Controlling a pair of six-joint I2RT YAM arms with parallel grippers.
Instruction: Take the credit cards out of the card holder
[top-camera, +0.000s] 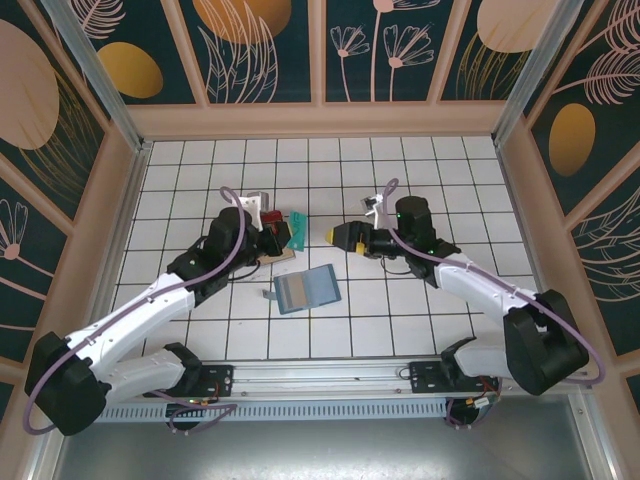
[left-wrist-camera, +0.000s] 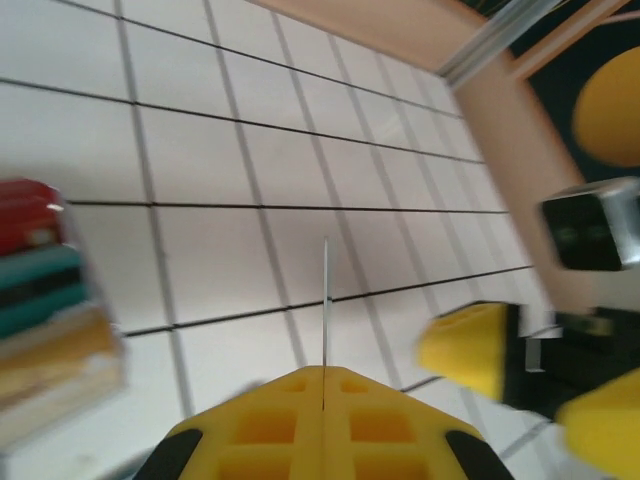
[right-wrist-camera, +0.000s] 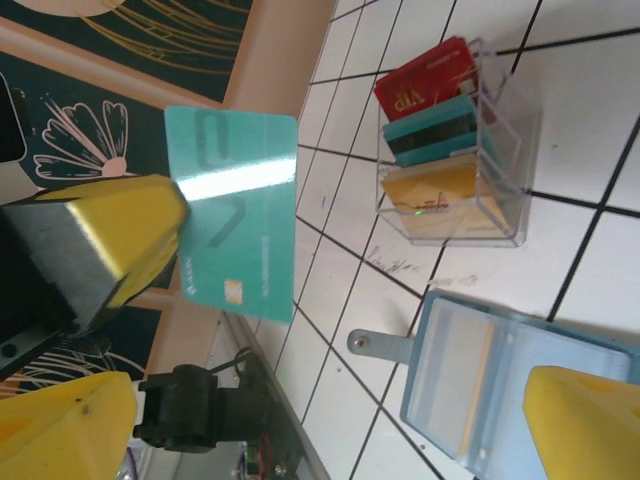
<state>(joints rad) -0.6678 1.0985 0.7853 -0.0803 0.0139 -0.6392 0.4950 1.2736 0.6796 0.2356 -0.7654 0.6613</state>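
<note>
While L tool (left-wrist-camera: 323, 380) grips a teal credit card (right-wrist-camera: 238, 215) near frame ctr, R tool (top-camera: 343, 236) is released, & card holder (right-wrist-camera: 480, 370) lies open on surface (top-camera: 420, 170), lower ctr.

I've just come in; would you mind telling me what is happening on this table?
The left end effector is shut on a teal card, holding it off the table between the arms. The right end effector stands open just beside it, gripping nothing. The slate-blue card holder lies unfolded on the tiles, and a clear stand nearby holds more cards: red, teal and gold.
</note>
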